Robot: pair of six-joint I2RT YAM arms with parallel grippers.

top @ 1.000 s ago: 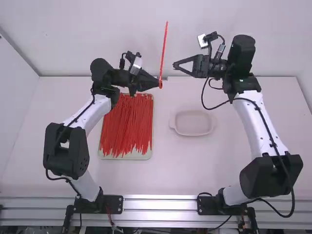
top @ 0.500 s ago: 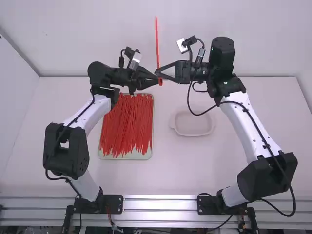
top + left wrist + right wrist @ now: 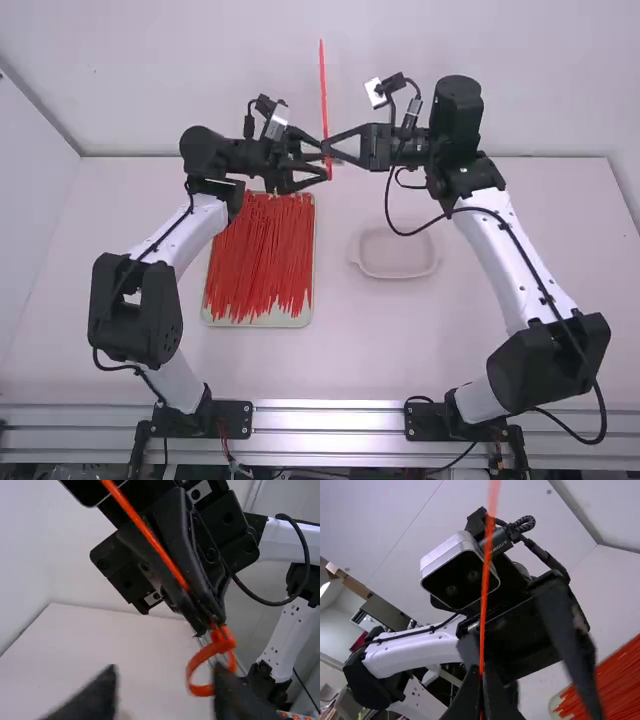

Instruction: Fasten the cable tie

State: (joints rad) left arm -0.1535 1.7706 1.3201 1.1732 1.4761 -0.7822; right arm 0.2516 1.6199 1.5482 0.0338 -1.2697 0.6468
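A red cable tie (image 3: pixel 323 100) stands upright above the table's far middle, its strap pointing up. Its lower end is curled into a small loop (image 3: pixel 206 666) below the head. My right gripper (image 3: pixel 326 159) reaches in from the right and is shut on the tie just above the loop, with the strap (image 3: pixel 150 535) running up between its fingers. My left gripper (image 3: pixel 316 170) faces it from the left, open. Its blurred fingers (image 3: pixel 107 692) stand on either side of the loop without touching it. The strap (image 3: pixel 486 570) rises in front of the left wrist camera in the right wrist view.
A beige tray (image 3: pixel 256 322) piled with several red cable ties (image 3: pixel 262 250) lies under the left arm. A shallow white dish (image 3: pixel 395 234) sits right of it, below the right arm. The white back wall is close behind both grippers.
My right gripper came in from the right and shut on the tie. My left gripper, which held the tie before, has spread its fingers and let go.
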